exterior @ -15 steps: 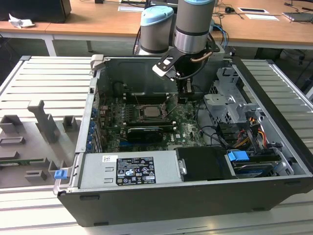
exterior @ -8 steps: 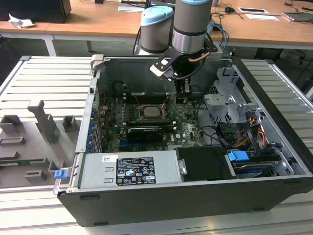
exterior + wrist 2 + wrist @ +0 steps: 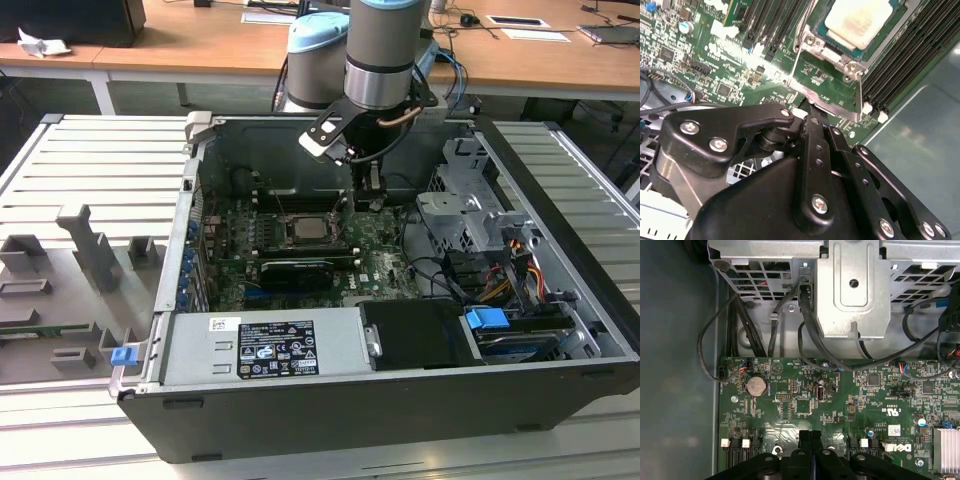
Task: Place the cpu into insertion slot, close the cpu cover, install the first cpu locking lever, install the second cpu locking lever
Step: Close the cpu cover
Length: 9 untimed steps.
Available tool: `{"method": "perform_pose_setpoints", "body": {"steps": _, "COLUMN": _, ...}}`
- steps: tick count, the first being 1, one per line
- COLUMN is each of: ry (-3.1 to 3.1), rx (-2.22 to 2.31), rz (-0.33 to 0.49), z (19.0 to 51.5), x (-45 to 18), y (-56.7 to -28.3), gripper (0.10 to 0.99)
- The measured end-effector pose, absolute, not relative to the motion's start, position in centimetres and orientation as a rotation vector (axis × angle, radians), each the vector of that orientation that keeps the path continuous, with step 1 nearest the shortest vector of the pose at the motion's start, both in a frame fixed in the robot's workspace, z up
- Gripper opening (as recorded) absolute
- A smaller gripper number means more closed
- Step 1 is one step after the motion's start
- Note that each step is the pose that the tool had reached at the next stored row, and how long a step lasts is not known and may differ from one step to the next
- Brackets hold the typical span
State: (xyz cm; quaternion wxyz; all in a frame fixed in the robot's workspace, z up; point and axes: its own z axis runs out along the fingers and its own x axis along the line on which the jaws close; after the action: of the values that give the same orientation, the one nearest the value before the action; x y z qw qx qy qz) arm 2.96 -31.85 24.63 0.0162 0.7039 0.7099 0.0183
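Open case (image 3: pixel 400 425), board (image 3: pixel 388 262) inside.
The cpu (image 3: pixel 305 228) sits in the slot (image 3: pixel 336 234) at mid-board; the gripper (image 3: pixel 368 205) hangs just to the exterior view's right of it, the drive cage (image 3: pixel 465 215) farther right, the power supply (image 3: pixel 270 345) nearest the camera.

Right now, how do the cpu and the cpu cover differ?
The cpu is a solid pale square; the cpu cover is a thin silvery frame with a window. The cpu lies flat in the insertion slot; the cpu cover is swung open, off it. Both are square.
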Motion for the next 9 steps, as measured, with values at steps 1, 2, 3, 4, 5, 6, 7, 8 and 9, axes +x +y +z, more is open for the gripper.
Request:
{"method": "perform_pose_setpoints", "body": {"steps": 1, "ry": 2.207, "rx": 2.189, "rz": 0.057, "z": 24.6, "x": 2.8, "y": -31.8, "gripper": 0.106}}
{"method": "perform_pose_setpoints", "body": {"steps": 2, "ry": 2.207, "rx": 2.189, "rz": 0.057, "z": 24.6, "x": 2.7, "y": -31.8, "gripper": 0.106}}
{"method": "perform_pose_setpoints", "body": {"steps": 3, "ry": 2.208, "rx": 2.189, "rz": 0.057, "z": 24.6, "x": 2.5, "y": -31.8, "gripper": 0.106}}
{"method": "perform_pose_setpoints", "body": {"steps": 4, "ry": 2.208, "rx": 2.189, "rz": 0.057, "z": 24.6, "x": 2.3, "y": -31.8, "gripper": 0.106}}
{"method": "perform_pose_setpoints", "body": {"steps": 5, "ry": 2.207, "rx": 2.189, "rz": 0.057, "z": 24.6, "x": 2.1, "y": -31.8, "gripper": 0.106}}
{"method": "perform_pose_setpoints", "body": {"steps": 6, "ry": 2.207, "rx": 2.189, "rz": 0.057, "z": 24.6, "x": 2.0, "y": -31.8, "gripper": 0.106}}
{"method": "perform_pose_setpoints", "body": {"steps": 7, "ry": 2.208, "rx": 2.189, "rz": 0.057, "z": 24.6, "x": 1.9, "y": -31.8, "gripper": 0.106}}
{"method": "perform_pose_setpoints", "body": {"steps": 8, "ry": 2.207, "rx": 2.189, "rz": 0.057, "z": 24.6, "x": 1.8, "y": -31.8, "gripper": 0.106}}
{"method": "perform_pose_setpoints", "body": {"steps": 9, "ry": 2.208, "rx": 2.189, "rz": 0.057, "z": 24.6, "x": 1.8, "y": -31.8, "gripper": 0.106}}
